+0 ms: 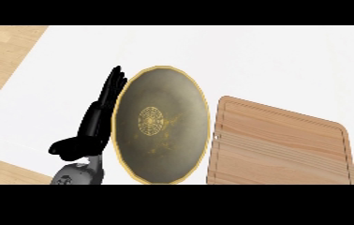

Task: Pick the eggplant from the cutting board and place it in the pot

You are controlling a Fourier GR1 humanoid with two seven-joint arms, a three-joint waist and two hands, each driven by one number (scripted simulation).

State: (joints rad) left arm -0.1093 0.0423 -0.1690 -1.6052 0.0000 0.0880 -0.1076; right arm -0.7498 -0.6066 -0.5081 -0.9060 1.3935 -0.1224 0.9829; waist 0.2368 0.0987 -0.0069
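A round brass-rimmed pot (161, 124) with a dull grey-gold inside and a patterned centre stands on the white counter, left of middle. A bare wooden cutting board (276, 144) lies just to its right. No eggplant shows on the board or in the pot. My left hand (97, 121) rests open against the pot's left side, fingers straight and pointing away from me, thumb sticking out to the left. My right hand is out of sight.
The white counter (242, 55) stretches behind the pot and board. A strip of wooden surface (17, 50) shows at the far left, and another at the lower left corner.
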